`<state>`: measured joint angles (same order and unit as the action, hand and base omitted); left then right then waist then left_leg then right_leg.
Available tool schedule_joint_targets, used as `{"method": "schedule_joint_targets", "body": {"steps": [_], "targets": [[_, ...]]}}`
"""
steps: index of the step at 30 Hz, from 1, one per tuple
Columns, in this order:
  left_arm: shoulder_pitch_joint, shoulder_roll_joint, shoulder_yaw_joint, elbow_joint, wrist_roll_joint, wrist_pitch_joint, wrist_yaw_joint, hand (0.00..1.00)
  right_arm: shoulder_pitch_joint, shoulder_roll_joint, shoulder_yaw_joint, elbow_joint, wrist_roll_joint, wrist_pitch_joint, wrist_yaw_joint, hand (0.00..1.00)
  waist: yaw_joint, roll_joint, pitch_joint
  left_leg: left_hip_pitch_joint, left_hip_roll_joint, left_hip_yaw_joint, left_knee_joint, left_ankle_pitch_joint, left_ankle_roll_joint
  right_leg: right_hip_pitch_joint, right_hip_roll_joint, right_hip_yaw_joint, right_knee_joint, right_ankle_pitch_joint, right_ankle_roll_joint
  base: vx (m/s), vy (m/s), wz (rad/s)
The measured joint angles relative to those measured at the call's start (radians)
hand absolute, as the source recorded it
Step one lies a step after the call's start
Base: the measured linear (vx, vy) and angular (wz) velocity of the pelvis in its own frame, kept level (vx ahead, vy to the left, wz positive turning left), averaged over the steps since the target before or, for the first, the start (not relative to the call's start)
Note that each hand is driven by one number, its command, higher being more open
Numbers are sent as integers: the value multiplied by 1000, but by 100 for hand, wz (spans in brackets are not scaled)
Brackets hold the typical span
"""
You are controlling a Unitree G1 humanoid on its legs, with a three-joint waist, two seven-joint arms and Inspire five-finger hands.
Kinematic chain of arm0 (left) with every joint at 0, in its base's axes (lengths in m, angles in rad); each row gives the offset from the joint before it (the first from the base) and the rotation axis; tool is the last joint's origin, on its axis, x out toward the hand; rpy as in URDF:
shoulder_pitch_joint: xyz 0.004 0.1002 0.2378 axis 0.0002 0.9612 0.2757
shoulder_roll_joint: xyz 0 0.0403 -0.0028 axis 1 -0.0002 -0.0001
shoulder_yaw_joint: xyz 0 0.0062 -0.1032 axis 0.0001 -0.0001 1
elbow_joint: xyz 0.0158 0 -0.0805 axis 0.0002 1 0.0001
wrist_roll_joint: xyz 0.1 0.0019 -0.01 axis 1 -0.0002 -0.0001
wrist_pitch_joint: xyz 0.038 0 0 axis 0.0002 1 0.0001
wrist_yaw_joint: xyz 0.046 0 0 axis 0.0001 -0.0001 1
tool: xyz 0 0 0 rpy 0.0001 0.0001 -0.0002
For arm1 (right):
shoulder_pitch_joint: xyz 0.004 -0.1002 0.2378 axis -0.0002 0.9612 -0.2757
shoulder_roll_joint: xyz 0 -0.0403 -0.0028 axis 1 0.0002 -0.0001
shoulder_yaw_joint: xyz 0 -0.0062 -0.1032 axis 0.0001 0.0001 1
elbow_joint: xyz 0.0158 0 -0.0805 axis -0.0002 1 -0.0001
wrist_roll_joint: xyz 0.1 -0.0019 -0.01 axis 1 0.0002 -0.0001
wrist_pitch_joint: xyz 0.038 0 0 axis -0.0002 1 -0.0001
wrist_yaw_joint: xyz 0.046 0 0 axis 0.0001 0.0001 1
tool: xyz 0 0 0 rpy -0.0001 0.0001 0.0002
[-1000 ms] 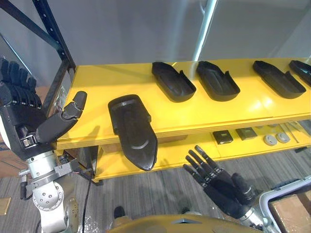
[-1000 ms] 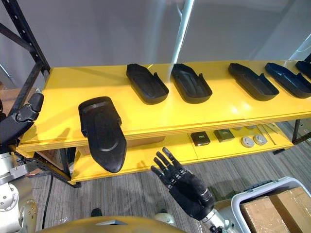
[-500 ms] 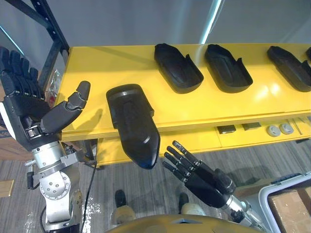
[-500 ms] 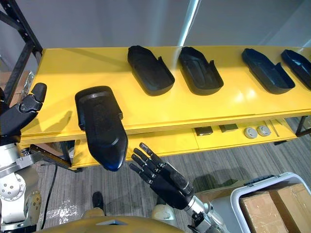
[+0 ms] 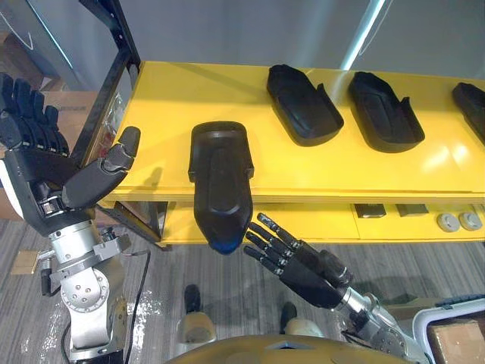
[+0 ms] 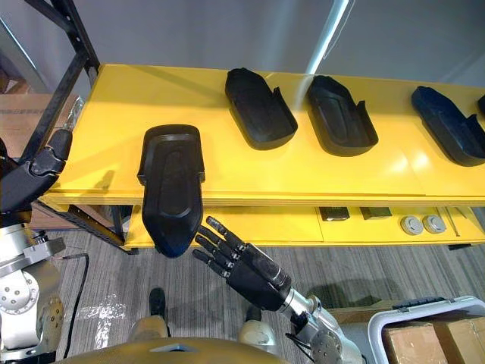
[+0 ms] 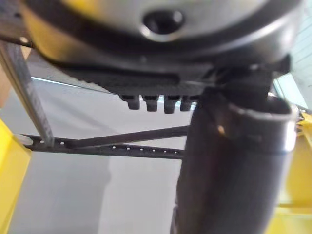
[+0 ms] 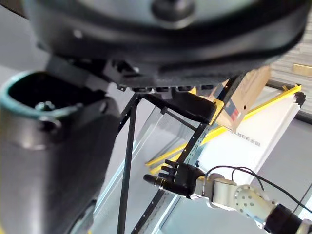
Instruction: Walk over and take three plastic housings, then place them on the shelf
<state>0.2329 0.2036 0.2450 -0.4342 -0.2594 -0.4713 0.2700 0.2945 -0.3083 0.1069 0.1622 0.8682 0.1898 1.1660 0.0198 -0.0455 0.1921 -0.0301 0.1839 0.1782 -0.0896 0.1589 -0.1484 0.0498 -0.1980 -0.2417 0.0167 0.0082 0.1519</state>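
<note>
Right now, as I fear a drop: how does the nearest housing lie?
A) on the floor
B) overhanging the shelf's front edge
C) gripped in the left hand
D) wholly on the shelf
B: the nearest housing juts past the front edge of the shelf, near the right hand.

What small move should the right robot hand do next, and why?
Probably lift the right robot hand slightly and push the housing further onto the shelf: its front end overhangs the edge, and the open hand is just beside it.
</note>
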Motion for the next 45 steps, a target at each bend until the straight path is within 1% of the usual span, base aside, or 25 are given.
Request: {"method": "schedule_joint_targets", "body": {"steps": [4,8,11,15,22,24,28,30,32,33,38,43,45], "targets": [[0,0,5,-1,0,2,-1,100,-28,8,20,23,0,1,-10,100,7,0,0,-1,0,-11,0,1,-1,6,0,-11,2,-4,-1,6,-11,8],[-1,0,6,-7,0,18,-13,100,-67,37,23,49,1,1,-30,100,8,3,4,-3,-1,-19,0,3,0,10,0,-19,2,-5,-1,-6,-9,6],[-3,-1,7,-7,0,22,-21,100,-100,41,21,66,2,1,-49,100,10,4,19,-3,-1,-24,0,6,0,13,1,-23,3,-5,-1,-9,-4,3],[-5,-7,7,-7,-1,41,-22,100,-114,41,22,67,3,1,-72,100,17,4,21,-3,-1,-26,0,6,1,13,1,-24,3,-5,-1,0,0,0],[-4,-31,7,-8,-1,43,-50,100,-114,43,19,67,14,-6,-113,100,29,5,22,1,-2,-36,0,8,0,24,1,-33,4,-6,-1,0,-5,3],[-4,-41,7,-8,-1,43,-53,100,-115,54,16,67,25,-30,-142,100,31,5,22,1,-2,-39,0,9,0,26,1,-36,5,-6,-2,-10,-4,2],[-4,-44,6,-9,-1,43,-54,100,-126,89,-2,67,86,-54,-177,100,32,5,22,0,-2,-39,0,11,2,26,2,-36,5,-6,-2,0,0,0],[-4,-53,5,-9,-1,44,-54,100,-146,99,-3,67,91,-70,-195,100,32,5,22,1,-1,-39,0,11,2,26,2,-36,5,-6,-1,0,0,0],[-4,-64,-1,-11,-1,52,-54,100,-166,118,-6,67,112,-80,-227,100,33,6,22,1,-1,-41,0,11,2,27,2,-38,6,-6,-1,-9,-5,2],[-3,-72,-3,-21,-1,65,-53,100,-172,127,-5,68,131,-91,-246,100,34,6,22,0,-1,-43,0,11,2,28,2,-40,5,-6,-1,-8,-12,6],[2,-81,-4,-49,-1,78,-50,100,-213,164,-7,83,175,-138,-332,100,38,8,22,1,-3,-52,0,15,1,40,2,-53,3,-6,-1,0,-12,6],[3,-89,-22,-49,-1,85,-50,100,-233,185,-13,104,180,-162,-375,100,48,12,23,1,-4,-62,0,18,1,44,2,-59,2,-6,-1,-6,-8,3],[3,-95,-27,-49,-1,87,-51,100,-234,193,-8,104,202,-170,-396,100,55,17,22,2,-5,-64,0,19,1,45,2,-61,2,-6,-1,-8,-6,2]]}}
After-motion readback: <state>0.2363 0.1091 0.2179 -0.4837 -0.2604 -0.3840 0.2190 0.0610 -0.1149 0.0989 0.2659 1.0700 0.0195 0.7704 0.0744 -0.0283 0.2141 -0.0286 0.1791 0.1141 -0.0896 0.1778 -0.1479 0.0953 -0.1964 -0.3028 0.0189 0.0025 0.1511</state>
